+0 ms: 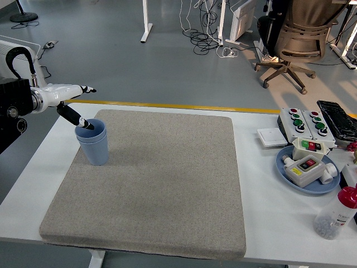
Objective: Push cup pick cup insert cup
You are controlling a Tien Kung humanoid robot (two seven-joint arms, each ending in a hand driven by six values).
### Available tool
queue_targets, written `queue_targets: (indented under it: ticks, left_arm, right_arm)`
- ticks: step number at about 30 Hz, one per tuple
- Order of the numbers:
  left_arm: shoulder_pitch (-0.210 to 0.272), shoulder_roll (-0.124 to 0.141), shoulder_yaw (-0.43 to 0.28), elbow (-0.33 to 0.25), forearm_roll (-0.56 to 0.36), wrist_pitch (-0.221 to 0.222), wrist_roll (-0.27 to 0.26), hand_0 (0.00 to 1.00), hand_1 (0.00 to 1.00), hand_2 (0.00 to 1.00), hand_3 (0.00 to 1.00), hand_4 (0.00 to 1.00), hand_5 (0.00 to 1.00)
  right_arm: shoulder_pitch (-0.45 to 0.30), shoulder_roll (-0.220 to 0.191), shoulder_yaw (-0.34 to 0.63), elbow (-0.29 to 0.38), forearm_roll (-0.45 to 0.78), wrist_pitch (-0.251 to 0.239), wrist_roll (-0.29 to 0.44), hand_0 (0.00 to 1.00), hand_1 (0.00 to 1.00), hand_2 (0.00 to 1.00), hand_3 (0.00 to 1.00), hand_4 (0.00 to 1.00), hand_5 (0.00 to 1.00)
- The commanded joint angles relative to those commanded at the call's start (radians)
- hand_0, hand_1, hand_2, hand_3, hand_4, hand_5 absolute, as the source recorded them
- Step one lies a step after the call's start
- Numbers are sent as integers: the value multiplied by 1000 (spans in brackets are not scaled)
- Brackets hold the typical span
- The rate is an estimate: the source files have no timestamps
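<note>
Two blue cups (93, 142) stand nested, one inside the other, upright on the grey mat (156, 184) near its far left corner. My left hand (75, 103) hovers just above and left of the cups with its fingers spread and nothing in it. One dark finger (75, 118) points down toward the inner cup's rim; whether it touches is unclear. The right hand is out of the picture.
A blue plate (294, 180) with a button box sits at the right, behind it another button box (304, 123) and a black device (338, 119). A red-capped bottle (337, 214) stands near the right front edge.
</note>
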Motion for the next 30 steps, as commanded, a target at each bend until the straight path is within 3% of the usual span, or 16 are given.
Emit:
queue_targets:
  ticks: [3, 5, 6, 11, 12, 16, 17, 18, 21, 23, 24, 28, 30]
  left_arm:
    - [11, 4, -20, -10, -26, 98, -23, 998, 998, 998, 998, 998, 491]
    - [25, 10, -44, -37, -72, 172, -12, 998, 998, 998, 998, 998, 491]
    - [28, 12, -49, -42, -88, 209, -10, 979, 965, 998, 998, 834, 756]
    - [89, 39, -169, -139, -248, 419, 72, 979, 965, 998, 998, 834, 756]
    - [102, 44, -186, -154, -264, 447, 86, 783, 802, 809, 758, 600, 954]
    - [213, 61, -338, -272, -421, 592, 121, 783, 802, 809, 758, 600, 954]
    - [252, 60, -384, -310, -467, 606, 99, 783, 802, 809, 758, 600, 954]
    - [311, 55, -454, -366, -538, 584, 59, 804, 834, 860, 869, 605, 998]
    - [373, 48, -544, -421, -629, 566, 26, 804, 834, 860, 869, 605, 998]
    - [443, 28, -628, -488, -714, 567, -5, 804, 834, 860, 869, 605, 998]
    - [483, 19, -671, -527, -759, 572, -19, 861, 893, 944, 955, 597, 998]
    - [621, -22, -802, -635, -928, 569, -25, 861, 893, 944, 955, 597, 998]
    - [652, -34, -824, -652, -1013, 561, -26, 872, 892, 944, 946, 585, 998]
  right_arm:
    - [0, 1, -1, 0, 3, 0, 1, 666, 606, 616, 565, 102, 445]
    - [0, 0, -2, 0, 5, 0, 2, 666, 606, 616, 565, 102, 445]
    - [0, 0, -3, 0, 6, 0, 2, 666, 607, 616, 565, 102, 445]
    - [0, 0, 3, -1, -2, 1, -1, 666, 607, 616, 565, 102, 445]
    - [0, -1, 2, -1, -2, 1, -1, 666, 606, 616, 565, 102, 445]
    - [-3, -3, -7, -1, 15, -1, 4, 666, 606, 616, 565, 102, 445]
    - [-3, -3, -10, -2, 20, -1, 6, 666, 606, 616, 565, 102, 445]
    - [-4, -3, -14, -3, 28, -1, 8, 666, 605, 616, 565, 102, 445]
    - [-5, -3, -15, -3, 31, -1, 9, 666, 605, 616, 565, 102, 445]
    - [-6, -3, -18, -4, 38, 0, 12, 666, 605, 616, 565, 102, 445]
    - [-7, -3, -19, -4, 42, 1, 13, 666, 605, 616, 565, 103, 444]
    - [-9, -5, -16, -5, 42, 2, 15, 666, 605, 616, 565, 103, 444]
    - [-10, -5, -16, -5, 44, 2, 16, 666, 605, 616, 565, 104, 445]
